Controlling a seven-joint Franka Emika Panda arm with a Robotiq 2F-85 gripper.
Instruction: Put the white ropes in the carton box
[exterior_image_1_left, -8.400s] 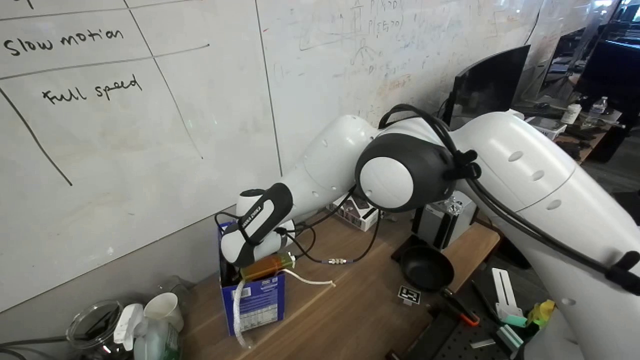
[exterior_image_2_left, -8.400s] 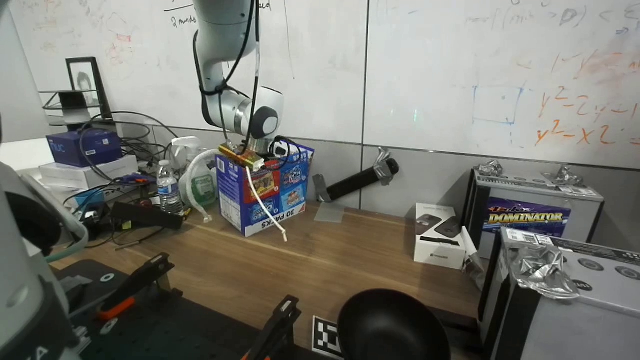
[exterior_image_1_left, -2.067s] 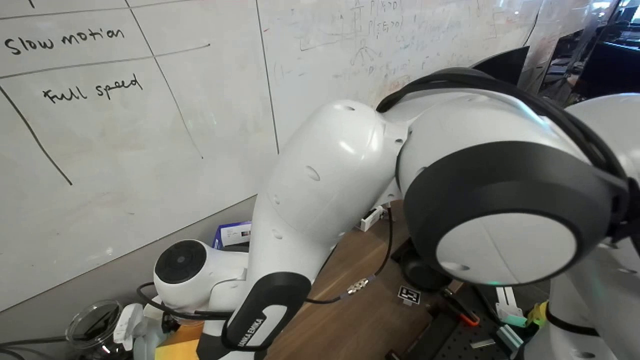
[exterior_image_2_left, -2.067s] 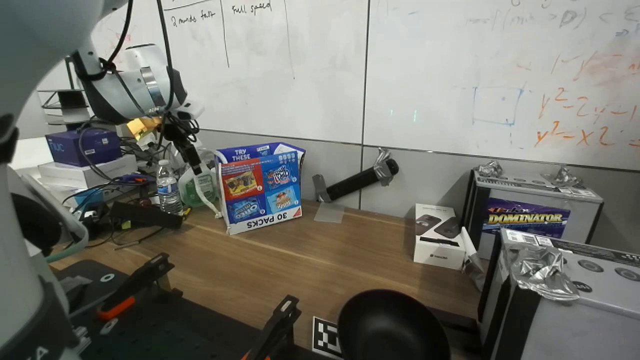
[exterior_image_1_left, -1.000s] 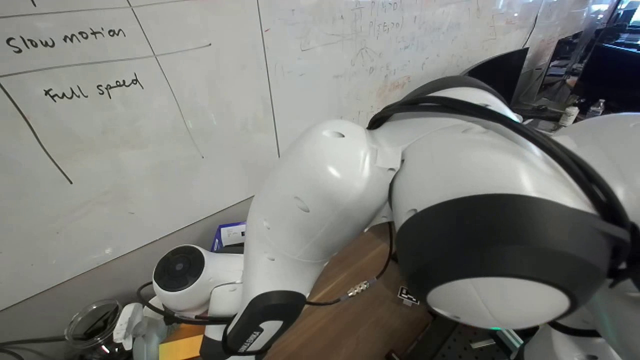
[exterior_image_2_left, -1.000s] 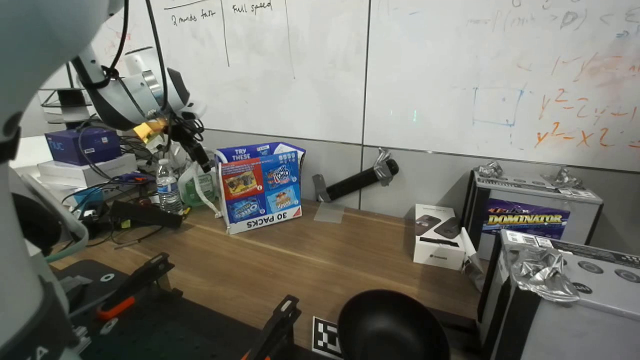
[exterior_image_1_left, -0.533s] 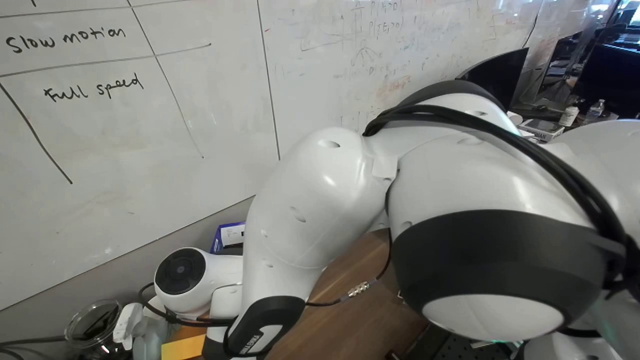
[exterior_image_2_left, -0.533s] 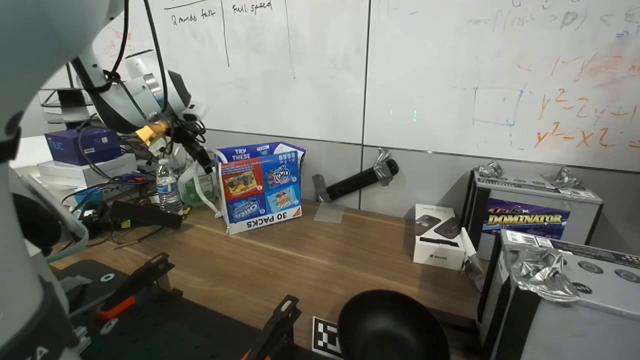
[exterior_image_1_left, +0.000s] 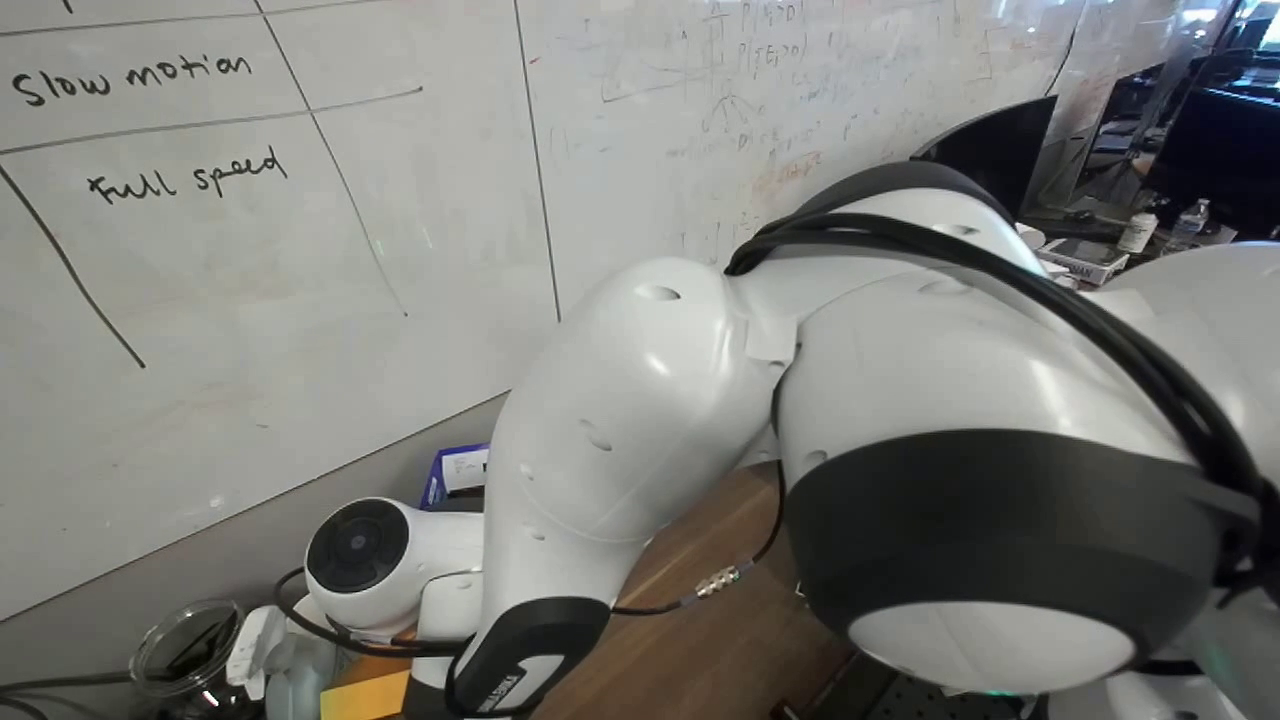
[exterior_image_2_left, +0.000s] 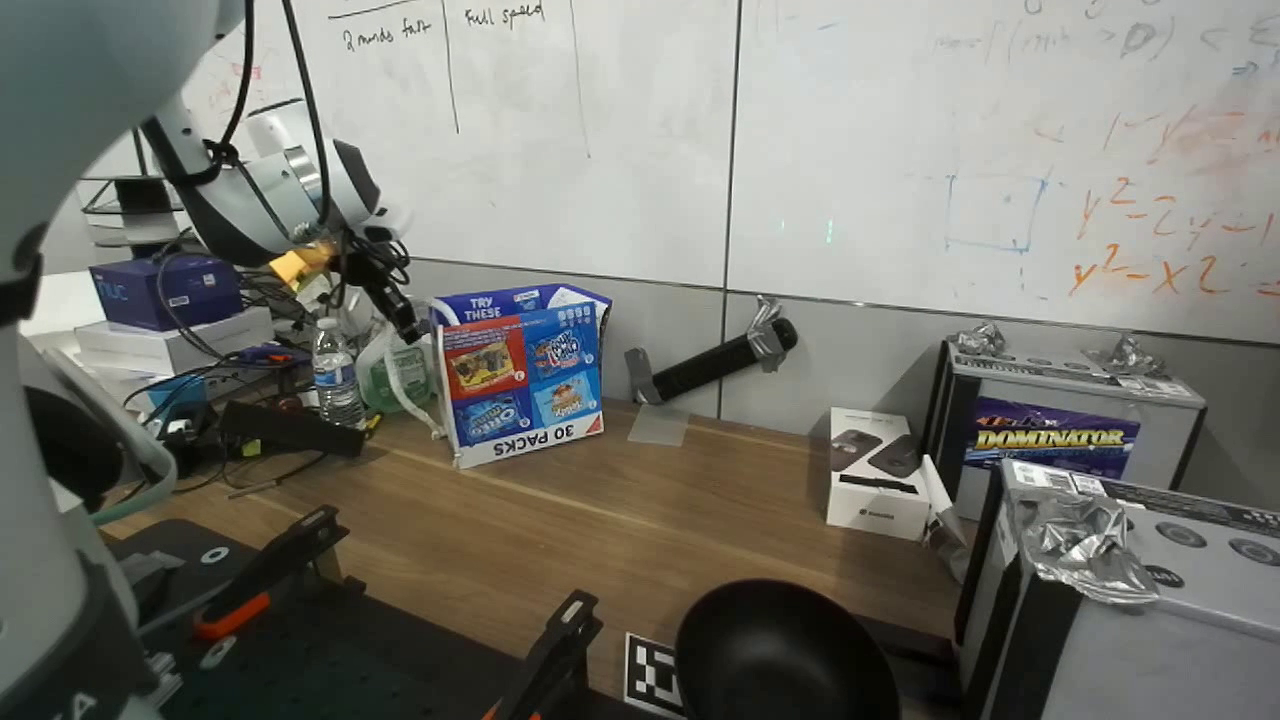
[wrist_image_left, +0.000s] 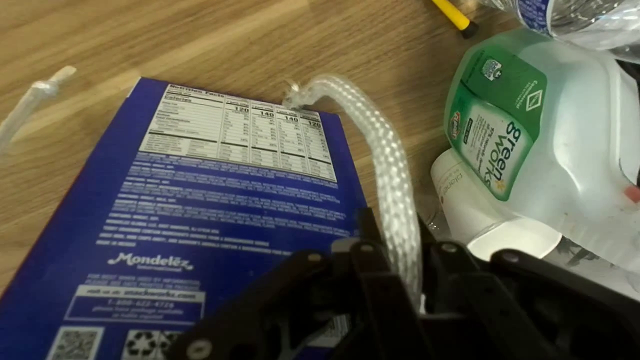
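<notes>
Only partway along, seemingly: white braided rope (wrist_image_left: 392, 165) outside the blue cardboard box (exterior_image_2_left: 525, 375), hanging at its left in an exterior view, loose end near the base. Held between the nearly closed jaws of the black gripper (wrist_image_left: 396, 227). Also outside, a thin whitish cord end (wrist_image_left: 25, 107). Left to do, presumably: lift both in over the rim; portion already inside, cannot tell. On the box: “Nutrition Facts”, “Mondelēz”, “TRY THESE”; upside down, “30 PACKS”. Right in the wrist view, translucent plastic bottle with green label (wrist_image_left: 560, 130): “green works”. Far right in an exterior view, grey box-shaped case (exterior_image_2_left: 1060, 415): “DOMINATOR”. Behind, glossy whiteboard (exterior_image_1_left: 450, 250): “Slow motion”, “Full speed”.
</notes>
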